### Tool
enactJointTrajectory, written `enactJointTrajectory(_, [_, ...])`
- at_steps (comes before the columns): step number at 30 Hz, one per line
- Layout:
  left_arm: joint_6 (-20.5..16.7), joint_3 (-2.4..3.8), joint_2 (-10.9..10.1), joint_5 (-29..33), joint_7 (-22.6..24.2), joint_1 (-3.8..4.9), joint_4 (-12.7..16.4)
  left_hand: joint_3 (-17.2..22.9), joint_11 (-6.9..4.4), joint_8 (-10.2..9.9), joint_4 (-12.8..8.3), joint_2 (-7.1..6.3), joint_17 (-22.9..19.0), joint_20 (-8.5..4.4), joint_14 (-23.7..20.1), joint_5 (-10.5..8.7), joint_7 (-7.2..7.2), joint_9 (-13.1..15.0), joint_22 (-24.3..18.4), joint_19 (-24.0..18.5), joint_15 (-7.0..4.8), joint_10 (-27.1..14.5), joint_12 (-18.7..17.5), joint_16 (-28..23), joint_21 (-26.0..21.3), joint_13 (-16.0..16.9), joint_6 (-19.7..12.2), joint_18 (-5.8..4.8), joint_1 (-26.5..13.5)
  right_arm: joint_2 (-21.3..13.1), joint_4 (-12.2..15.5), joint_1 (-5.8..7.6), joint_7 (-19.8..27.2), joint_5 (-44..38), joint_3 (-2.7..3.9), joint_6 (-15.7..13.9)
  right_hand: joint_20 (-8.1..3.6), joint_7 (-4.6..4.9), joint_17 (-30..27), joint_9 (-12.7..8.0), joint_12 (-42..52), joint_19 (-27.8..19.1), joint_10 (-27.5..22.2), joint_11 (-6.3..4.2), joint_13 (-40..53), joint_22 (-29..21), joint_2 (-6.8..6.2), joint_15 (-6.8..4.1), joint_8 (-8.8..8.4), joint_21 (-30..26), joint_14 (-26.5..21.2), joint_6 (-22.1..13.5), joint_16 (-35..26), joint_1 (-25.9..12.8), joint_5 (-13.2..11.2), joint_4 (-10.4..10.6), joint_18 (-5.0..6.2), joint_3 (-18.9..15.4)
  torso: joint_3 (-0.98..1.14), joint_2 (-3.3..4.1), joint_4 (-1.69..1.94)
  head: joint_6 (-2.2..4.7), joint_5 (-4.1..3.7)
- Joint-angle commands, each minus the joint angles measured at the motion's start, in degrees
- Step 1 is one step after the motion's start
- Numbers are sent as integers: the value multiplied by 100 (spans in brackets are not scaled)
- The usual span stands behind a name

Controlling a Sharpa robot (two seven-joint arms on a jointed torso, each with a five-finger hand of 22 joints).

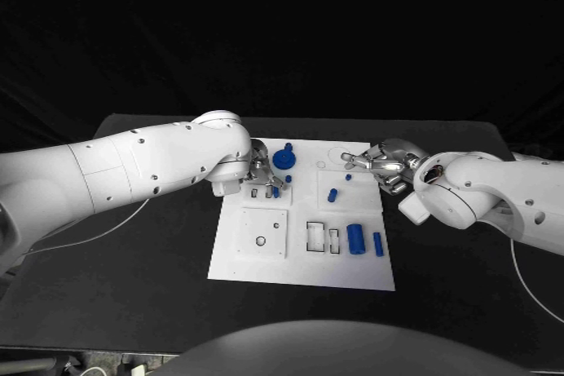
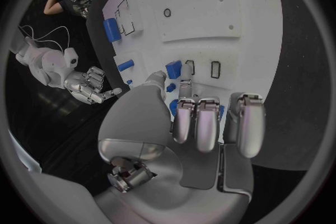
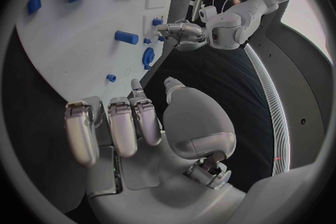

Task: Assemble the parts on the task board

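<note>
The white flat task board (image 1: 265,262) lies on the black bench (image 1: 141,294) between both robot hands. Small blue parts (image 1: 355,239) lie on it. The left robot hand (image 1: 261,176) hovers near a small blue part (image 2: 173,69) on the board. The right robot hand (image 1: 382,162) hovers at the board's far edge, holding nothing.

left hand (image 1: 261,179) over task board (image 1: 265,266), near edge bare

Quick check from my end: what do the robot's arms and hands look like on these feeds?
Both arms are thick, glossy white shells with small dark screw dots. The left arm trails a thin pale cable across the black table; so does the right arm. The left hand and right hand are silver metal with rounded, segmented fingers and a smooth domed thumb base.
</note>
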Motion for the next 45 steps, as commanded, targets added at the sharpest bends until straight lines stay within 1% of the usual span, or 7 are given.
enactJointTrajectory(1, [72, 2, 11, 55, 73, 0, 0, 36, -46, -36, -8, -10, 1506, -38, 618, 34, 2, 5, 1510, 582, -39, 596, 14, 15, 14, 1506, 46, -42, 66, 4, -2, -6, -26, -67, -1, 86, 32, 27, 1508, 9, 16, 611, 600, 32, 1509, 1508, 33, 46, 22, 26, 608, 23, 23, 20, 0, 0, -80, -36, 1, 2, -1, 1, 0])
enactJointTrajectory(12, [136, 2, 30, 179, 82, 0, -42, 36, -48, -53, -9, -29, 1506, -42, 618, 50, 3, 27, 1510, 582, -42, 596, 14, 15, 14, 1506, 43, -42, 117, -1, -2, -10, -60, -76, -2, 95, 32, 27, 1508, 9, 16, 611, 600, 32, 1509, 1508, 33, 46, 22, 26, 608, 23, 23, 20, 0, 0, -80, -36, 3, 2, -5, 1, -2])
enactJointTrajectory(19, [212, 1, 38, 226, 55, 0, -57, 36, -47, -54, -9, -30, 1506, -43, 618, 51, 3, 29, 1510, 582, -42, 596, 14, 15, 14, 1506, 43, -42, 119, -6, -4, -12, -74, -80, -2, 95, 32, 27, 1508, 9, 16, 611, 600, 32, 1509, 1508, 33, 46, 22, 26, 608, 23, 23, 20, 0, 0, -80, -36, 3, 3, 3, 1, -14])
enactJointTrajectory(25, [256, 1, 43, 238, 37, 0, -67, 41, -48, -57, -12, -30, 1506, -44, 618, 55, 1, 41, 1510, 582, -43, 596, 14, 15, 14, 1506, 44, -42, 147, -3, -6, -12, -81, -82, -2, 95, 32, 28, 1508, 10, 16, 611, 600, 33, 1509, 1508, 37, 46, 25, 26, 608, 23, 23, 29, 2, 0, -80, -41, 3, -2, -6, 1, -7])
enactJointTrajectory(29, [298, 0, 50, 243, 20, 0, -75, 72, -55, -70, -21, -23, 1506, -48, 618, 60, -8, 83, 1510, 582, -48, 596, 14, 15, 14, 1506, 43, -42, 269, -3, -6, -13, -87, -84, -2, 91, 32, 28, 1508, 11, 16, 611, 600, 33, 1509, 1508, 38, 46, 27, 26, 608, 23, 23, 34, 3, 0, -80, -43, -1, 2, 0, 1, -17])
enactJointTrajectory(39, [315, -1, 61, 248, 25, 0, -75, 312, -84, -122, -70, 10, 1506, -62, 618, 96, -38, 242, 1510, 582, -73, 596, 14, 15, 14, 1506, 38, -42, 836, -4, -9, -15, -103, -86, -2, 93, 33, 29, 1508, 12, 16, 611, 600, 34, 1509, 1508, 41, 47, 29, 26, 608, 23, 23, 42, 7, -1, -80, -46, -1, 1, -1, 1, -18])
enactJointTrajectory(45, [303, -2, 53, 249, 53, 0, -64, 404, -86, -144, -59, -6, 1506, -63, 618, 175, -40, 297, 1510, 582, -80, 596, 14, 15, 14, 1506, 38, -42, 967, -6, -9, -16, -120, -87, -3, 96, 33, 30, 1508, 12, 16, 611, 600, 34, 1509, 1508, 45, 47, 31, 26, 608, 24, 23, 47, 10, -1, -80, -47, 2, 0, -2, 1, -20])
